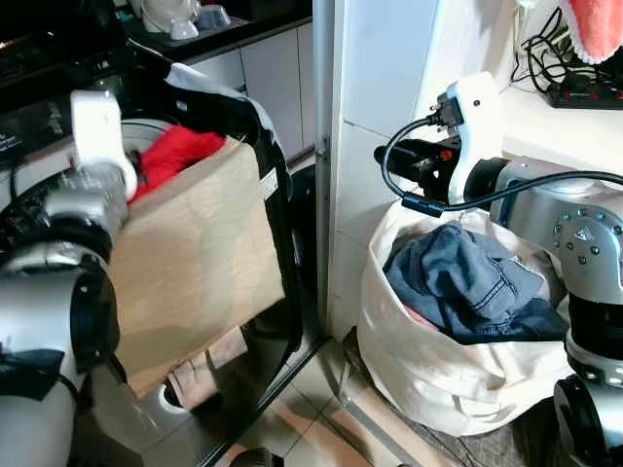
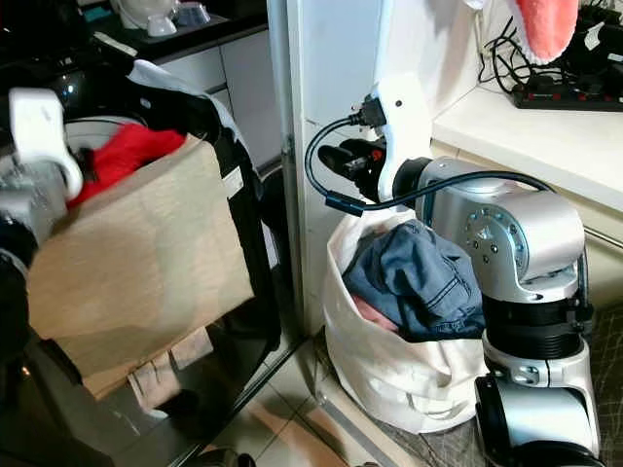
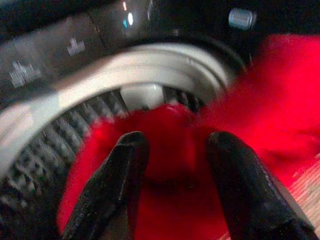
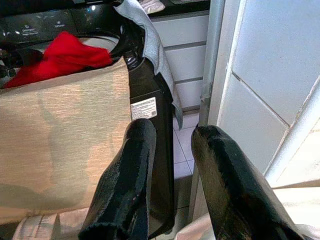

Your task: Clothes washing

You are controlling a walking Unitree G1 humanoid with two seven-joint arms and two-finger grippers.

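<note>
Jaws of the left gripper (image 3: 172, 165) stand parted over a red garment (image 3: 280, 105) that lies in the mouth of the washer (image 3: 145, 65), its fingers (image 3: 117, 180) just above the cloth; whether they touch it I cannot tell. From the head, the left arm (image 1: 58, 292) reaches up at the far left toward the washer's drum, where the red garment (image 1: 175, 151) spills over the rim. A tan cloth (image 1: 195, 253) hangs down the washer's front from the opening, with a paler fringed piece (image 1: 200, 375) showing below it. A white-grey cloth (image 4: 145, 30) drapes over the washer's right top corner. Right of the washer comes a white wall post (image 1: 336, 165), then a white laundry bag (image 1: 438, 360) on the floor, holding blue jeans (image 1: 467, 282) heaped at its top. Above the bag hovers the right gripper (image 4: 170, 165), its fingers (image 4: 125, 185) apart and holding nothing, pointed back toward the washer. Behind the right arm (image 1: 574, 229) a white table (image 1: 565, 131) carries a black power strip (image 1: 584, 95) with cables, and a pink-and-white cloth (image 1: 599, 24) hangs above it.
</note>
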